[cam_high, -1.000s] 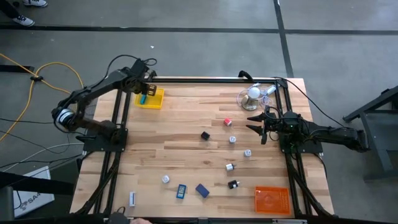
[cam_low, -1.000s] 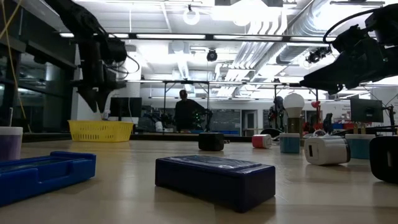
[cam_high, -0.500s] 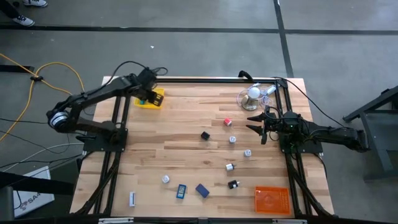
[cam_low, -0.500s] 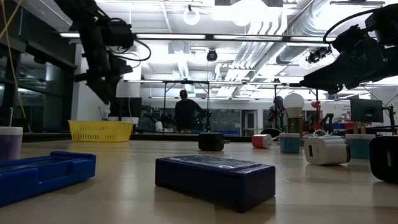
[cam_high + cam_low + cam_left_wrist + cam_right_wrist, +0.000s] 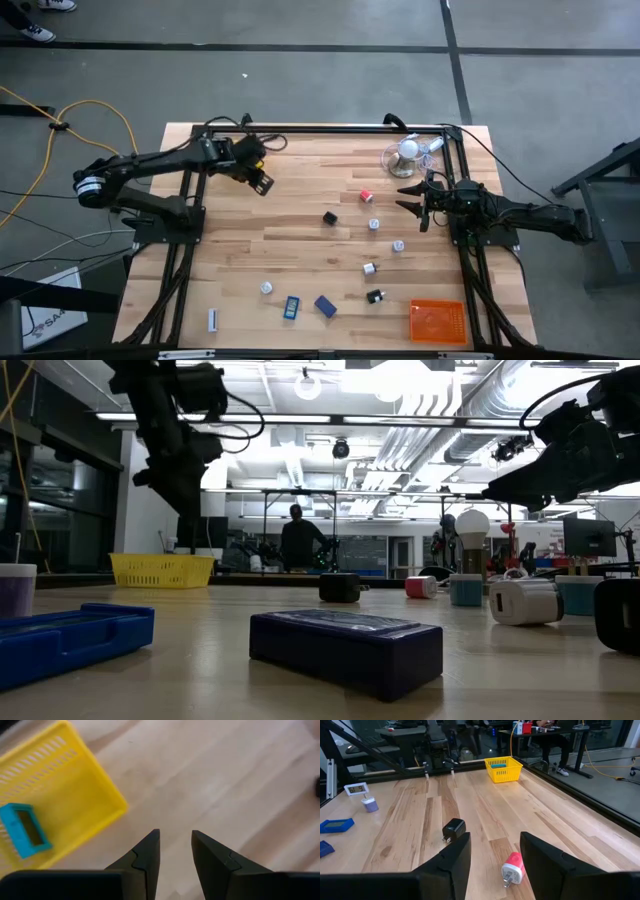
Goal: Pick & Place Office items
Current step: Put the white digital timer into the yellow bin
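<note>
Left wrist view: left gripper empty, fingers slightly parted, beside yellow tray holding teal piece; right gripper open, empty.

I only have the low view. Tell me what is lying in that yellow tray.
Observer: One teal block lies in the yellow tray; part of the tray is out of the left wrist view.
Operator: Report whether the left gripper carries anything.
Observer: The left gripper is open and empty, above bare wood beside the tray.
Operator: Now give me the right gripper.
Observer: The right gripper is open and empty, with a red-and-white piece lying on the table just ahead of its fingers.
</note>
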